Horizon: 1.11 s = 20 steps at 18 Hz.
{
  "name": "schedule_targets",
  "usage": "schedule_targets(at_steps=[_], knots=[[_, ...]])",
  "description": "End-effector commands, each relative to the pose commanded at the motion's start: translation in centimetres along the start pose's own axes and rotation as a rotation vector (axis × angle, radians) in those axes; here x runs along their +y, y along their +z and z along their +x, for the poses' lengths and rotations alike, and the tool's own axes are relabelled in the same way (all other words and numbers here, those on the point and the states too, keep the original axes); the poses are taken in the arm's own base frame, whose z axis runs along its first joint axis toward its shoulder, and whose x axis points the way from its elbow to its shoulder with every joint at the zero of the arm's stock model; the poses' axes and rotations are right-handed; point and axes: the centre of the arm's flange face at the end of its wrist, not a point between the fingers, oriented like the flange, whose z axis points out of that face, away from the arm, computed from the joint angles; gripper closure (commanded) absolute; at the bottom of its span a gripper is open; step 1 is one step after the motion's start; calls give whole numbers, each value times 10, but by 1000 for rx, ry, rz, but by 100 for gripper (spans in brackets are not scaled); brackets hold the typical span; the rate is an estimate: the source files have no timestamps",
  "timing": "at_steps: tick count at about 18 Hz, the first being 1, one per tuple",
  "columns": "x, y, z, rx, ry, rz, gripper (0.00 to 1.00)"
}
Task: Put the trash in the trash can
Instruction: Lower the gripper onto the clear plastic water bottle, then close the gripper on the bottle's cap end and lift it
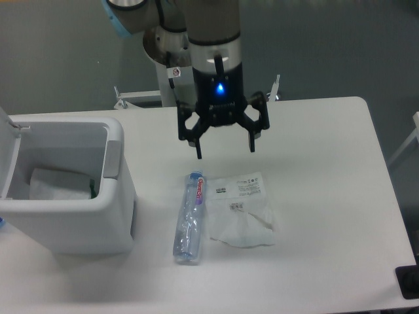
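Two pieces of trash lie side by side on the white table (pixel 327 196), neither of them in the trash can (pixel 78 216). That bin is a boxy white container with rounded corners, standing at the left of the table with its hinged lid (pixel 5 154) swung up and back at the far left edge of the view. A grey handle (pixel 112 159) sits on the side that faces the table's middle. Inside the bin, something pale and crumpled, white paper or plastic (pixel 59 184), rests on the bottom; what exactly it is cannot be told.

Just to the right of the bin lies the clear plastic bottle (pixel 188 222), on its side, running roughly from far to near, with its red-pink label (pixel 197 190) on the far part. Right beside it, touching or nearly touching, lies the flat translucent white plastic bag (pixel 243 212), with small printed labels on its upper half and a wrinkled lower part.

Above the far ends of both items hangs the gripper (pixel 224 153), black with a blue light glowing on its body. Its two fingers point down and are spread wide apart, with nothing between them; they touch neither the bottle nor the bag.

At the table's near right corner a small dark object (pixel 409 282) shows partly. Beyond the table the floor is grey, and the arm's metal base (pixel 160 72) stands behind the far edge.
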Motion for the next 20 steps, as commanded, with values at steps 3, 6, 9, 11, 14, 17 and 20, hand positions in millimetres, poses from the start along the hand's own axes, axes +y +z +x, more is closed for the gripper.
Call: schedule_targets(at_steps=[3, 6, 9, 11, 14, 17, 20], knots=[[-2, 37, -3, -4, -1, -54, 0], [-3, 96, -4, 26, -2, -131, 0], [10, 149, -1, 40, -5, -222, 0], [17, 169, 13, 42, 10, -264, 0], [17, 186, 34, 69, 38, -283, 0], [19, 224, 63, 91, 47, -338, 0], [21, 244, 81, 127, 71, -343, 0]])
